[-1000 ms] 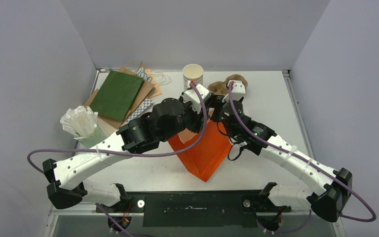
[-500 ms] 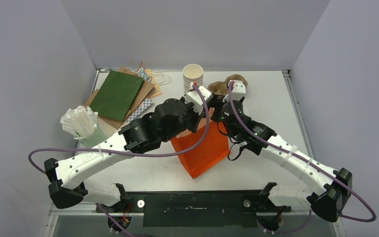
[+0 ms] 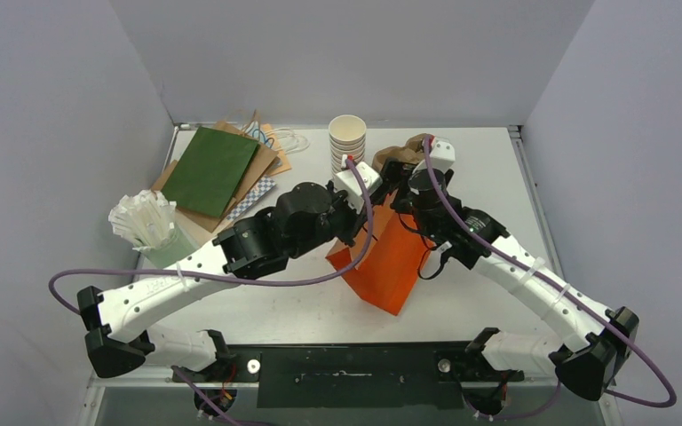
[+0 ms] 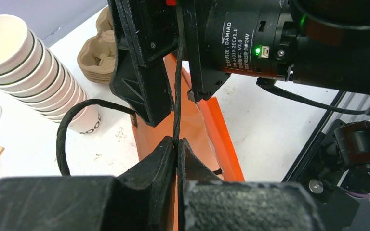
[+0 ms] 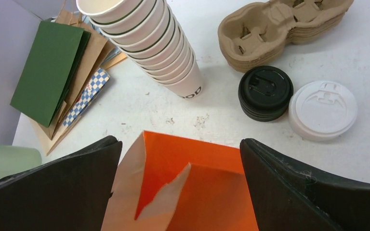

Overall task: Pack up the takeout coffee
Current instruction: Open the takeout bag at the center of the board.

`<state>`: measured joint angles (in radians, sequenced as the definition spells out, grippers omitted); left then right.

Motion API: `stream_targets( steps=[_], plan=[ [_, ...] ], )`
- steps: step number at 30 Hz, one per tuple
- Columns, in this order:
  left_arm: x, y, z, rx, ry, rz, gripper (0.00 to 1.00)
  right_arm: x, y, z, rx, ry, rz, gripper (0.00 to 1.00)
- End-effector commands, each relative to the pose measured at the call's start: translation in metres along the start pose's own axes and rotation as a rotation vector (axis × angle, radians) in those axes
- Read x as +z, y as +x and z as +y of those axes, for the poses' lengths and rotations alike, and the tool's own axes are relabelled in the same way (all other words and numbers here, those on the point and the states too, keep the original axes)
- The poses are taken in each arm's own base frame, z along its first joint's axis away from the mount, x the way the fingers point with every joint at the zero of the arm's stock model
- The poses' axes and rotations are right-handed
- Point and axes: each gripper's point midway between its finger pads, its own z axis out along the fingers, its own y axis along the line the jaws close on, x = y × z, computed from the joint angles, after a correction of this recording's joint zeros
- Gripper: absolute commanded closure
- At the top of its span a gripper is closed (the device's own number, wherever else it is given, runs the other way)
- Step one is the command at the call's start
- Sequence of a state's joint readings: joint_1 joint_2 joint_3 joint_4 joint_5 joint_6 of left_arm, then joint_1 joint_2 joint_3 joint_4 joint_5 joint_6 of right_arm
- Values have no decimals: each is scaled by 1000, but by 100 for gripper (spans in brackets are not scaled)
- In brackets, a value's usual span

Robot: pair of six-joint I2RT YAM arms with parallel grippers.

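Top cam: shows orange bag (image 3: 386,266) standing mid-table, tipped a bit, w/ left arm (image 3: 257,240) and right arm (image 3: 497,253) meeting over its far top edge. Prob. placed there to keep it upright and its mouth open for loading. Can't make out either tool's tips from here. Behind: lidless cup stack (image 3: 347,138) and cardboard carriers (image 3: 400,155), well apart from the action.

Left wrist cam: finds left gripper (image 4: 177,143) clenched tight on a thin black cord (image 4: 177,96) running up taut from the pinch. Looks like the bag's handle, tho can't trace its top end. Prob. pinched so as to lift one side and stop the paper wall flopping.

Right wrist cam: looks straight down into the bag mouth. Right gripper (image 5: 180,144) released, fingers (image 5: 67,178) spread wide either side of the opening, grasping nothing. Reads as poised to push the walls apart. Beyond: black lids (image 5: 265,91) stacked, white lid (image 5: 323,109) just beside.

Takeout coffee: no capped cup in any view, and none in what shows of the bag's inside. Judged as bag prep, packing not begun.
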<state>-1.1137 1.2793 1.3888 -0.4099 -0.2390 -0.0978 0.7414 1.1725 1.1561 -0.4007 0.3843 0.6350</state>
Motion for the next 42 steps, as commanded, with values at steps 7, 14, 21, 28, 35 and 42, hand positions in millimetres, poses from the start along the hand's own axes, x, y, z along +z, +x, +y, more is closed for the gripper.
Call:
stream_targets(
  steps=[7, 14, 21, 28, 35, 42],
  plan=[
    [-23, 40, 1, 16, 20, 144, 100, -3, -57, -12, 159, 51, -115, 0],
    [-37, 38, 9, 9, -6, 145, 100, 1, -61, -37, 225, 123, -113, 0],
    [-45, 41, 17, 13, -44, 162, 100, 12, -56, -51, 298, 110, -55, 0],
    [-50, 14, 13, -4, -19, 90, 100, 2, -74, -41, 215, 25, -111, 0],
    [-65, -10, 0, -26, 68, 20, 100, -28, -75, -26, 28, -111, -68, 6],
    [-74, -12, -15, -41, 161, 4, 100, -53, -33, -17, -116, -225, 169, 15]
  ],
)
